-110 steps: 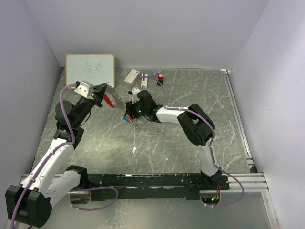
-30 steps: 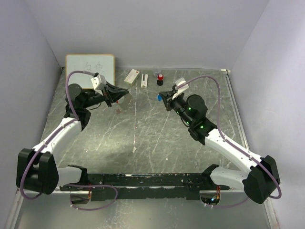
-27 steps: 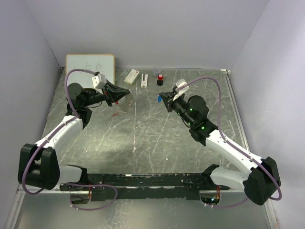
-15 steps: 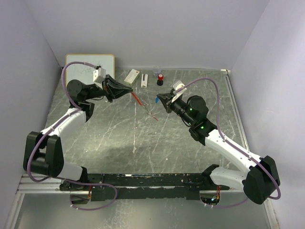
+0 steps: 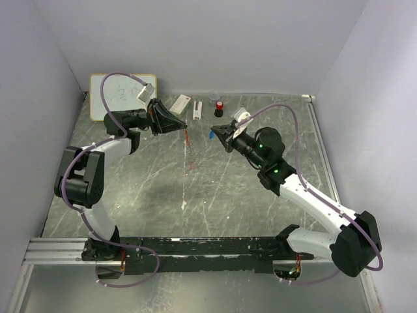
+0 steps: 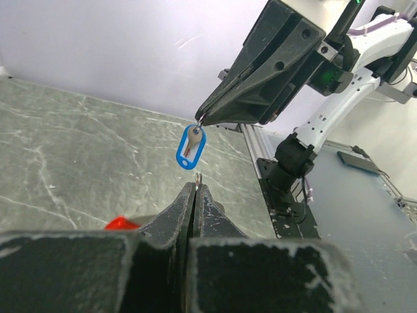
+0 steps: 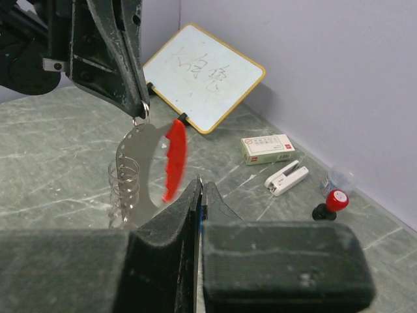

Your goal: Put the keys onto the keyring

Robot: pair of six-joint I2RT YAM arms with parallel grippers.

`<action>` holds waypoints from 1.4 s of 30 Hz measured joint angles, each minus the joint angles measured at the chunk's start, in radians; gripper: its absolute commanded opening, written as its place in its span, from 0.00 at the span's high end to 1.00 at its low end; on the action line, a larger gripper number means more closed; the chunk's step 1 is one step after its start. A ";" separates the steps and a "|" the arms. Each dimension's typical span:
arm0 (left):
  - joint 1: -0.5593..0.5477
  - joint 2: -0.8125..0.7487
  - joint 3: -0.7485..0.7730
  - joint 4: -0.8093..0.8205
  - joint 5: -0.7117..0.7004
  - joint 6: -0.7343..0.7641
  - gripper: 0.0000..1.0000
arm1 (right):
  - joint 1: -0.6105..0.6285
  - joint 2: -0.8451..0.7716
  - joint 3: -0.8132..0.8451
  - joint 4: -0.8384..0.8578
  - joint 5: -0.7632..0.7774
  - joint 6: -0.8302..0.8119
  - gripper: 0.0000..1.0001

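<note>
My left gripper is shut on the keyring's thin metal ring, which pokes out at its tip. The red strap and the grey strip hang below the ring with a wire coil. My right gripper faces it from a short gap away. It is shut on the blue key, which dangles just beyond the ring without touching it. A small red spot shows below the strap, at the lower end of what hangs there; I cannot tell what it is.
At the back left a whiteboard leans on the wall. Along the back edge lie a small box, a white stapler and a red-and-black stamp. A metal rail runs along the table's right edge.
My left arm has swung the keyring to the right, the strap swinging under it. The right gripper with the blue key has edged left toward it. Both grips have held.
</note>
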 measured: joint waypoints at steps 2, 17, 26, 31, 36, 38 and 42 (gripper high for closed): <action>-0.005 0.004 0.006 0.017 0.003 -0.033 0.93 | 0.000 0.005 0.003 -0.001 -0.014 -0.002 1.00; -0.029 -0.048 0.011 -0.022 -0.007 0.093 0.93 | 0.010 0.086 0.062 -0.006 -0.092 0.009 1.00; -0.047 -0.140 -0.001 -0.242 -0.051 0.325 0.93 | 0.027 0.092 0.072 0.005 -0.128 0.018 1.00; -0.050 -0.140 -0.018 -0.278 -0.056 0.352 0.93 | 0.029 0.094 0.077 0.017 -0.136 0.018 1.00; -0.055 -0.140 -0.018 -0.295 -0.059 0.367 0.93 | 0.031 0.106 0.090 0.033 -0.138 0.018 1.00; -0.055 -0.140 -0.018 -0.301 -0.061 0.371 0.93 | 0.031 0.112 0.091 0.037 -0.139 0.017 1.00; -0.056 -0.140 -0.018 -0.309 -0.061 0.380 0.93 | 0.031 0.122 0.095 0.041 -0.142 0.016 1.00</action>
